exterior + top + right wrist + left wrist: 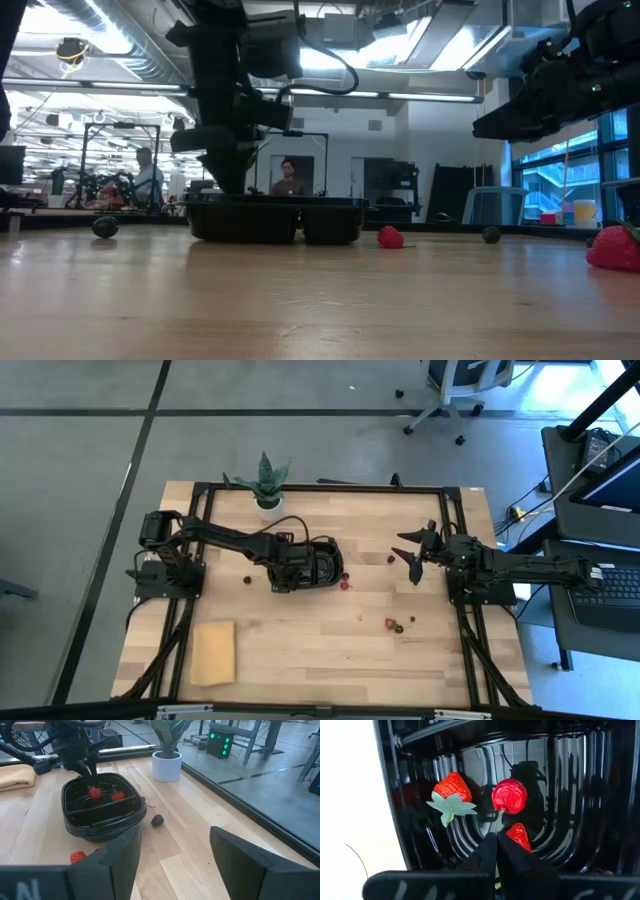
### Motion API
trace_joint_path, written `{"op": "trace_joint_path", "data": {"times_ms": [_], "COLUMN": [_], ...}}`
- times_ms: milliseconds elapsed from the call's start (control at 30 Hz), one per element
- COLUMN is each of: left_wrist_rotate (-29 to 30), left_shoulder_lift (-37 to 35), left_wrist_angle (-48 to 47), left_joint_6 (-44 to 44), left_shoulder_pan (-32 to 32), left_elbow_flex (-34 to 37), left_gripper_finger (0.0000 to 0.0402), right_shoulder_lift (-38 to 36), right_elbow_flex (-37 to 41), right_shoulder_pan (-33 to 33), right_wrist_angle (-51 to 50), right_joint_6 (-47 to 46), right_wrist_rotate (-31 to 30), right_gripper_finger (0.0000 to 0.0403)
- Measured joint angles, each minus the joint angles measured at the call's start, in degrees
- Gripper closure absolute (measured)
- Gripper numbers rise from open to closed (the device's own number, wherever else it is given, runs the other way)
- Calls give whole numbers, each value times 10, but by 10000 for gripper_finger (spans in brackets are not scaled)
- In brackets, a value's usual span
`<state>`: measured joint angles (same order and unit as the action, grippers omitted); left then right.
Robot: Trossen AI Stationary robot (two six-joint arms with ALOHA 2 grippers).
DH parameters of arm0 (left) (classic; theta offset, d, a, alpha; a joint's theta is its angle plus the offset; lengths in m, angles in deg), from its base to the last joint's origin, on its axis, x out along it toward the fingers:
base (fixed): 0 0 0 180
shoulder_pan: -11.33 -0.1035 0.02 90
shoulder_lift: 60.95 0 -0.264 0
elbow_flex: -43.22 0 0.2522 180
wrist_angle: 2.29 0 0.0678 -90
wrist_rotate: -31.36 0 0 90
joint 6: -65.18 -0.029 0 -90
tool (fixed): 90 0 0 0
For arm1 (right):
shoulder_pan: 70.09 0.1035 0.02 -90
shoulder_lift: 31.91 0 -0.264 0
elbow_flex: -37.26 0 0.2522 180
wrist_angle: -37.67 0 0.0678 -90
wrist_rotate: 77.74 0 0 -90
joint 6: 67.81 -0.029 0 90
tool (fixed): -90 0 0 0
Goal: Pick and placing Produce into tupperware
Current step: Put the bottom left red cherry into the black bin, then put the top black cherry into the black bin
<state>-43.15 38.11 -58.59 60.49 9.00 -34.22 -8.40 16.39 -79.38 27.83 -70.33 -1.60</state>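
The black two-compartment tray [328, 563] [102, 817] sits at mid-table. My left gripper [496, 851] [290, 568] points down into it, shut. Inside one compartment lie a strawberry with a green leaf cap [452, 788] and another red piece [519, 836]; a glossy red cherry [509, 796] is there too. My right gripper [175, 855] [415, 560] hovers open right of the tray, above bare wood, touching nothing. Loose produce rests on the table: a red piece [345, 583] by the tray, a dark berry [391, 559], and a red and dark cluster [393, 624]. My left gripper comes from above, pointing down into the tray. The cherry's thin stem [498, 822] runs into the seam between the shut fingertips, pinched at their free ends. Whether the cherry rests on the tray floor or hangs just above it, I cannot tell.
A potted plant [266, 485] stands near the far edge and a flat tan block [213, 652] lies near the left front. A dark berry [247, 578] lies left of the tray. The low view shows a strawberry [615, 248] close to the near right. People stand in the room behind.
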Motion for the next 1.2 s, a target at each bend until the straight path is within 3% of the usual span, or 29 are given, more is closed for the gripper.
{"op": "trace_joint_path", "data": {"times_ms": [633,867,1033,1200], "left_wrist_rotate": [1,2,42,44], "left_shoulder_lift": [0,0,-6,-36], "left_wrist_angle": [2,2,0,-3], "left_joint_6": [-4,-4,-5,-5], "left_shoulder_pan": [1,1,5,16], "left_elbow_flex": [0,0,0,0], "left_gripper_finger": [375,312,262,241], "right_shoulder_lift": [0,0,0,0], "right_elbow_flex": [0,0,0,0], "right_shoulder_pan": [0,0,0,0], "right_wrist_angle": [0,0,0,0], "right_joint_6": [0,0,0,0], "right_wrist_rotate": [0,0,0,0], "right_gripper_finger": [165,165,165,165]}}
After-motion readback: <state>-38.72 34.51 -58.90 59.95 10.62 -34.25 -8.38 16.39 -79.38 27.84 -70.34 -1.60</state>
